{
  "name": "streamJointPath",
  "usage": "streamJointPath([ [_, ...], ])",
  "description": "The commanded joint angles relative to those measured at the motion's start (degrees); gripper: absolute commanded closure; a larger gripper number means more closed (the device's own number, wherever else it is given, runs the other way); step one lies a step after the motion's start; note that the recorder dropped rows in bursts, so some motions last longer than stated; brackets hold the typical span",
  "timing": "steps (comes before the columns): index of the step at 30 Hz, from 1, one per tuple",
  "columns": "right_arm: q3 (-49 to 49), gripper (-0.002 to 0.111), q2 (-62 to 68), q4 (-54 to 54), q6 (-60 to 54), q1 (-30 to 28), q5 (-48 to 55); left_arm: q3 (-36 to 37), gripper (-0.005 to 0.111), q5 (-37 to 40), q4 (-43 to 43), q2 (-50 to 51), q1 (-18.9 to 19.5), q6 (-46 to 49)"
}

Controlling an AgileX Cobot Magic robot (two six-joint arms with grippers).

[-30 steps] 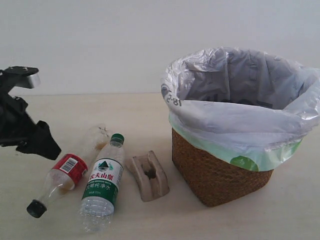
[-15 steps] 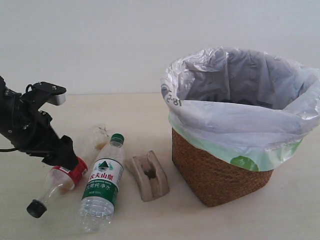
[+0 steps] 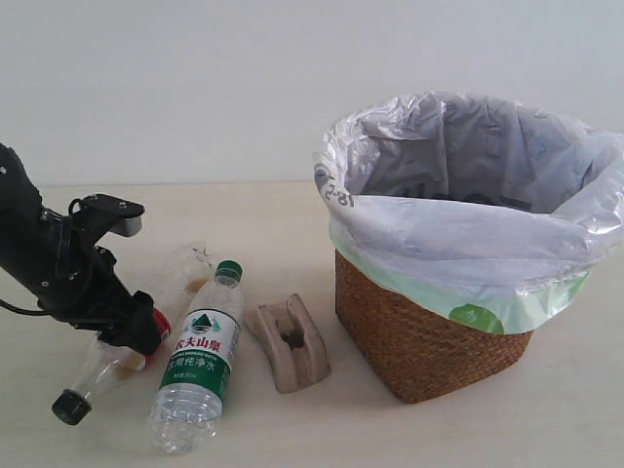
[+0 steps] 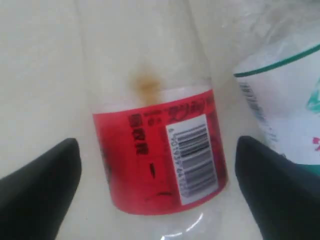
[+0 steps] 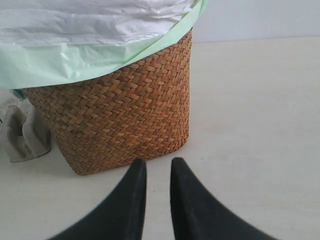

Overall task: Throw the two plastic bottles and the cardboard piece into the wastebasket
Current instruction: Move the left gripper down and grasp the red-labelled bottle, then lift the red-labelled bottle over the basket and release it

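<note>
Left gripper [image 4: 157, 150]: jaws apart, straddling the red-label bottle [image 4: 155, 160], which lies on the table [image 3: 292, 224].
Right gripper [image 5: 157, 167]: jaws almost together, empty, near the wastebasket [image 5: 115, 110].
Green-label bottle [image 3: 200, 356]: lying beside the red one.
Cardboard piece [image 3: 290, 341]: between the bottles and the wastebasket.

Left gripper [image 3: 139, 334] low over the red bottle [image 3: 105, 364]
Green bottle [image 3: 199, 356] lies just beside it, cap toward the wall; cardboard [image 3: 291, 342] next, then the lined basket [image 3: 419, 341], all on the table [image 3: 546, 419].
</note>
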Motion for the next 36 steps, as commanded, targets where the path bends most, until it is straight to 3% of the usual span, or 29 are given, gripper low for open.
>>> streamJointPath([
  [1,-0.05,0.095,-0.31,-0.02,0.07,0.08,-0.23,-0.38,0.028,-2.11,-0.66,1.84,-0.41,0.24],
  [11,-0.05,0.095,-0.31,-0.02,0.07,0.08,-0.23,-0.38,0.033,-4.47,-0.66,4.27,-0.41,2.0],
  [14,-0.05,0.095,-0.31,-0.02,0.07,0.08,-0.23,-0.38,0.05,-4.47,-0.66,4.27,-0.41,2.0],
  [20,-0.05,0.095,-0.31,-0.02,0.07,0.08,-0.23,-0.38,0.102,-4.47,-2.41,4.27,-0.41,0.04],
  [26,-0.05,0.095,-0.31,-0.02,0.07,0.08,-0.23,-0.38,0.103,-4.37,-2.2,2.93,0.26,-3.95],
  [30,-0.05,0.095,-0.31,-0.02,0.07,0.08,-0.23,-0.26,0.103,-1.27,-2.04,-3.06,1.88,-6.44],
  [36,-0.05,0.095,-0.31,-0.02,0.07,0.08,-0.23,4.05,0.103,5.43,-2.04,-18.17,11.27,-11.93],
])
